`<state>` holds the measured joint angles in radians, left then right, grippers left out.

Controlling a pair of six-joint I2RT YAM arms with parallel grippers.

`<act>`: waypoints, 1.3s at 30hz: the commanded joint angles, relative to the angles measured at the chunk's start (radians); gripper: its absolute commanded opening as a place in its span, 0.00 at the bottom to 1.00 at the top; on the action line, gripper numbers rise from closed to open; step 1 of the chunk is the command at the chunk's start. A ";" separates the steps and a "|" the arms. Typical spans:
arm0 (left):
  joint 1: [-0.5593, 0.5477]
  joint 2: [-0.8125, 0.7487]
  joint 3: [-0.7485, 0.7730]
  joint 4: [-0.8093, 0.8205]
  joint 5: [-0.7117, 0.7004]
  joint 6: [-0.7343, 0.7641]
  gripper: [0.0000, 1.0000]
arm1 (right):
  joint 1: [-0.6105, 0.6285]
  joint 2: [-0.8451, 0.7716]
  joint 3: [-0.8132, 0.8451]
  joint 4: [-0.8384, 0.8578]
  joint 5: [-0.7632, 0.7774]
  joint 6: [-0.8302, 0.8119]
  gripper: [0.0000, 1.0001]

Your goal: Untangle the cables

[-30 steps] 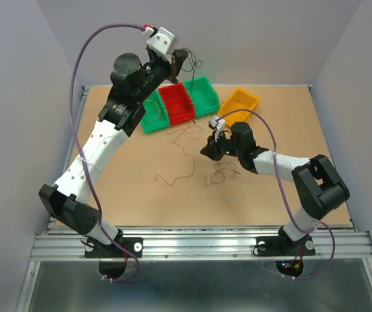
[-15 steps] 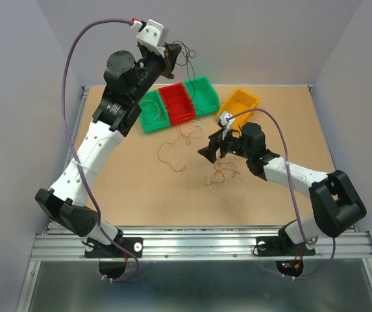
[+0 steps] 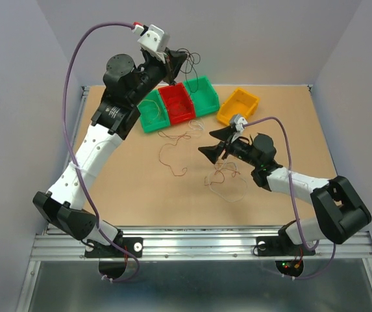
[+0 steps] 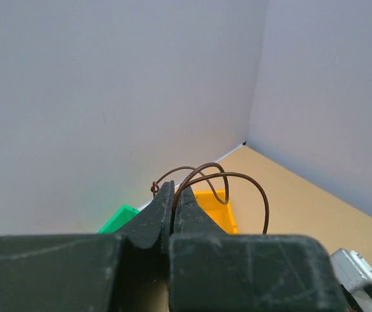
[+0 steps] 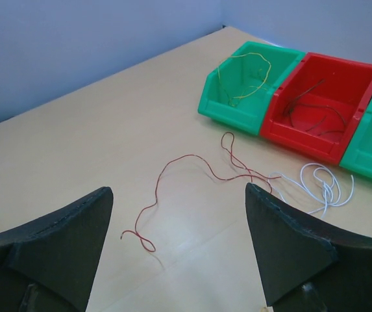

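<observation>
My left gripper (image 3: 176, 63) is raised high above the bins and is shut on a brown cable (image 4: 237, 179), whose loops curl out past the fingertips. My right gripper (image 3: 210, 144) hovers over the middle of the table, jaws wide open with nothing between them. Through them a thin red cable (image 5: 173, 166) lies snaking on the table, running into a white cable (image 5: 322, 185) coiled in front of the bins. A loose tangle of thin cables (image 3: 224, 181) lies on the table under the right arm's wrist.
Along the table's back stand a green bin (image 5: 221, 97) holding a yellow wire, a red bin (image 5: 302, 133) holding dark wires, a second green bin (image 3: 202, 94) and a yellow bin (image 3: 237, 104). Purple arm cables arch over both arms.
My right gripper has opened and swung up, away from the tangle. The red cable on the table has changed shape. The left gripper stays raised with the brown cable.
</observation>
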<state>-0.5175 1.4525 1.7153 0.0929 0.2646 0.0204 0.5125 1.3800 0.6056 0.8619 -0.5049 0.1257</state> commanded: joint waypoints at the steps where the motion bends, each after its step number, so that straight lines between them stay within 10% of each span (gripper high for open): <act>1: -0.006 -0.032 0.021 0.053 -0.014 -0.014 0.00 | 0.009 0.030 -0.001 0.164 0.008 0.043 0.88; 39: 0.174 0.644 -0.004 0.214 -0.323 0.187 0.00 | 0.009 -0.208 -0.165 0.166 0.250 -0.009 0.87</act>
<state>-0.3470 2.1067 1.6642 0.2245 -0.0292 0.1867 0.5125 1.1877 0.4488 0.9585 -0.2718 0.1310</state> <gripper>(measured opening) 0.044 0.873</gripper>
